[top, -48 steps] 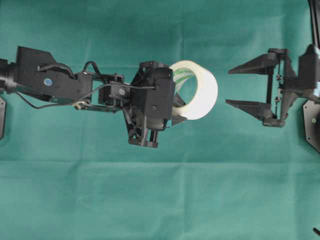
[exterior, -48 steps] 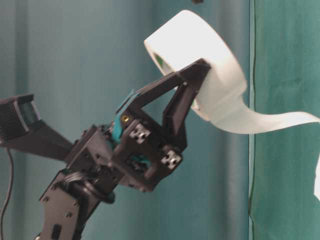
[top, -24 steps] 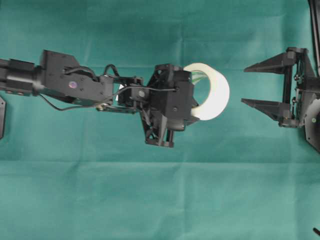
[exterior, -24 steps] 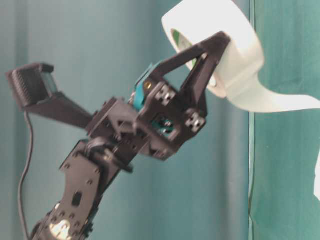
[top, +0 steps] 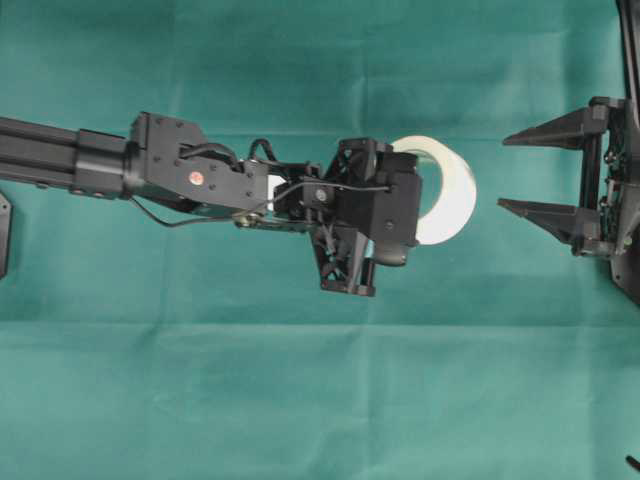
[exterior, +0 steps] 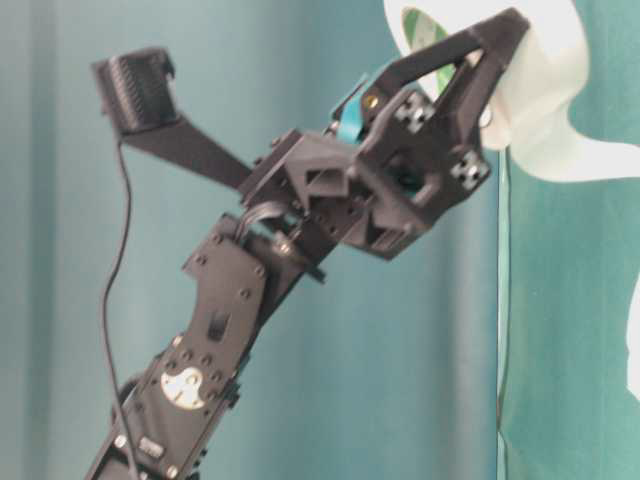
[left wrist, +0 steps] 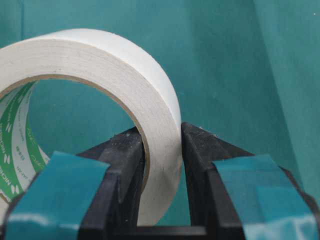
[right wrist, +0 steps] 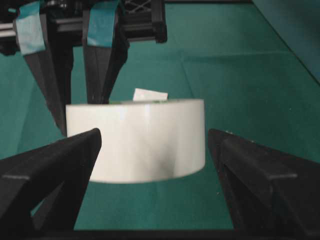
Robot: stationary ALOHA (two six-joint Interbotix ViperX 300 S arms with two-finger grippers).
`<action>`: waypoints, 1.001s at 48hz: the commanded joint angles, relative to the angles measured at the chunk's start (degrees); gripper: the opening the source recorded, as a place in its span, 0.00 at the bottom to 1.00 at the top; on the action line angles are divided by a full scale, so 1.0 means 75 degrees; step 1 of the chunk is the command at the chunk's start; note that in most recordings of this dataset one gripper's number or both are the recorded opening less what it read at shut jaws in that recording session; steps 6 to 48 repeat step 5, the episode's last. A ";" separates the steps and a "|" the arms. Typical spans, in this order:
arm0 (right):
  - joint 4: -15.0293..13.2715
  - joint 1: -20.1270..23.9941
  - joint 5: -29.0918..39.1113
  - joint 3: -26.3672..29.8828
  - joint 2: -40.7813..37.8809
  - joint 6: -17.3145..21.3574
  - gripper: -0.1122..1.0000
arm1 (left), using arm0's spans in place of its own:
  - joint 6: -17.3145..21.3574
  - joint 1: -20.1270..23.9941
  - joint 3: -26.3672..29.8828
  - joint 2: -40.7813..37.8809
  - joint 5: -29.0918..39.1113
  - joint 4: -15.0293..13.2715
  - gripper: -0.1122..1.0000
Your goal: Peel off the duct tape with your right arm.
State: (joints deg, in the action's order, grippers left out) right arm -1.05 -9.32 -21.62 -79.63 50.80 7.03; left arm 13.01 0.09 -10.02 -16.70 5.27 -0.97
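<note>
The white duct tape (top: 447,195) with a green-printed inner core is held up in the air above the green cloth. My left gripper (left wrist: 162,132), the one with teal-patched fingers, is shut on the roll's wall, one finger inside the ring and one outside. The roll shows large in the left wrist view (left wrist: 100,60) and at the top of the table-level view (exterior: 545,75), where a loose strip (exterior: 600,160) trails off to the right. My right gripper (top: 503,172), with plain black wedge fingers, is open and empty, just right of the roll. In the right wrist view the roll (right wrist: 140,140) lies between the open fingers' tips, beyond them, with a small tab (right wrist: 150,94) above it.
Green cloth (top: 300,400) covers the table and a green backdrop (exterior: 100,300) stands behind it. The left arm (top: 170,175) stretches in from the left edge. The right arm's black mount (top: 625,260) sits at the right edge.
My left arm has carried the roll to the right and lower, toward the right gripper. The right gripper has drawn back a little to the right and stays open.
</note>
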 commanded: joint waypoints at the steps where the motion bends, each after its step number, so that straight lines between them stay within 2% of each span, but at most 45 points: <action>1: 0.0012 0.0000 -0.0023 0.0047 0.0035 0.0012 0.67 | 0.0012 0.0012 0.0434 0.0047 0.0000 0.0000 0.28; 48: 0.0012 0.0000 -0.0023 0.0012 0.0070 0.0012 0.67 | 0.0012 0.0000 0.0574 -0.0059 0.0023 0.0000 0.28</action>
